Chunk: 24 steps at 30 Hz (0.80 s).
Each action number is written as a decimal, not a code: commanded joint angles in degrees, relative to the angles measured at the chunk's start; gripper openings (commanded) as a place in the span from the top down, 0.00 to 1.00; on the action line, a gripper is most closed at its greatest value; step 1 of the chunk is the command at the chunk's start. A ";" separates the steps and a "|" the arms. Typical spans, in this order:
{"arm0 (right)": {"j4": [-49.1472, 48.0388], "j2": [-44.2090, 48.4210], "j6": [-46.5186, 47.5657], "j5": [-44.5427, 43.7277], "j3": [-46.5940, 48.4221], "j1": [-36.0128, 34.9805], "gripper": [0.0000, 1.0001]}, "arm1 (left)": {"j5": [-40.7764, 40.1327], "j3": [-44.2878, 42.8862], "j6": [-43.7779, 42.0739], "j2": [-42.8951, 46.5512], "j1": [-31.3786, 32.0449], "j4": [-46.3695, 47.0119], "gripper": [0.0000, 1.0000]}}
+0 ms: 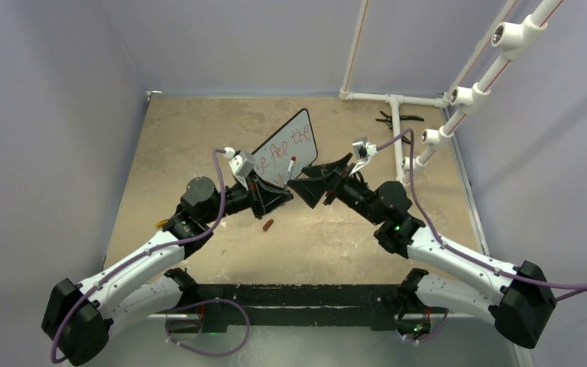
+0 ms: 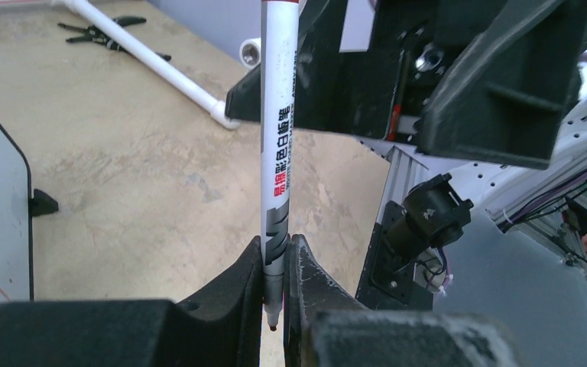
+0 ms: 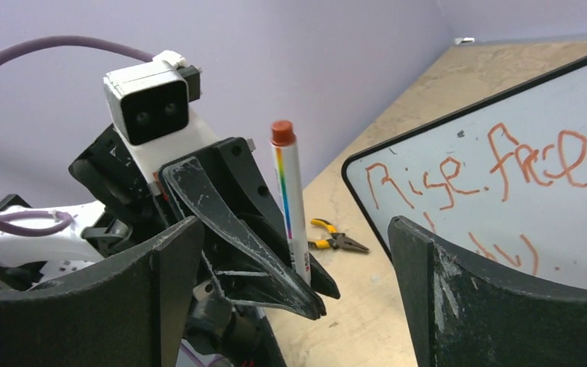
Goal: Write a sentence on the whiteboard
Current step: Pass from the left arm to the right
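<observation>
The left gripper (image 2: 277, 264) pinches the marker (image 2: 279, 145) low on its barrel. The marker is upright, and its dark tip, seemingly the nib, is tucked down between the fingers. The right gripper (image 1: 306, 193) stands spread wide just at 3 o'clock of it, holding nothing. The board (image 3: 581, 229) stands on its feet at 12 o'clock of both grippers, near but apart. The sentence (image 3: 474, 172) already runs across it in red, in two lines, the lower one partly hidden. I judge the step to be a regrip or handover, since as held the nib points down at the table and cannot reach the board. To do it well, the right gripper should close squarely on the bare upper barrel, well above the left fingers, so the marker cannot swivel. The left should let go only once that grip is firm, and the marker should be kept off the writing, which would likely smear. Only the left wrist view shows the pinch and the nib end. The right wrist view lets the words be read, roughly "Rise face", and it shows the marker's red top and yellow-handled pliers (image 3: 336, 241) on the table (image 1: 199, 138). Only the top view shows a small reddish piece (image 1: 268, 225), perhaps the cap, at 6 o'clock of the left gripper.
</observation>
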<state>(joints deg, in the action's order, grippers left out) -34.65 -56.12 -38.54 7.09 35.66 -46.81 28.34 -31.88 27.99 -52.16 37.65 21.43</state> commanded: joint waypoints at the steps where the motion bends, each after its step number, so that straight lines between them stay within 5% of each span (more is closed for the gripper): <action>1: -12.40 -1.47 -5.51 1.08 -2.16 0.14 0.10 | 1.00 1.75 2.89 0.31 0.01 8.76 1.00; 17: -14.60 -7.89 -3.61 6.35 0.11 0.03 0.64 | 4.61 2.03 3.35 -2.30 0.00 10.11 1.00; 22: -13.29 -7.25 -2.49 5.45 0.18 0.05 0.90 | 3.63 1.70 2.64 -2.89 0.00 7.57 1.00; 24: -11.81 -6.56 -1.89 4.35 0.28 0.09 0.95 | 1.47 0.82 1.01 -3.11 -0.01 3.69 0.93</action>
<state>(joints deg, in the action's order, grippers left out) -45.76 -64.45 -41.56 12.10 33.52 -46.78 31.62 -30.09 30.96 -54.76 37.65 28.40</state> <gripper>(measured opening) 0.113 0.084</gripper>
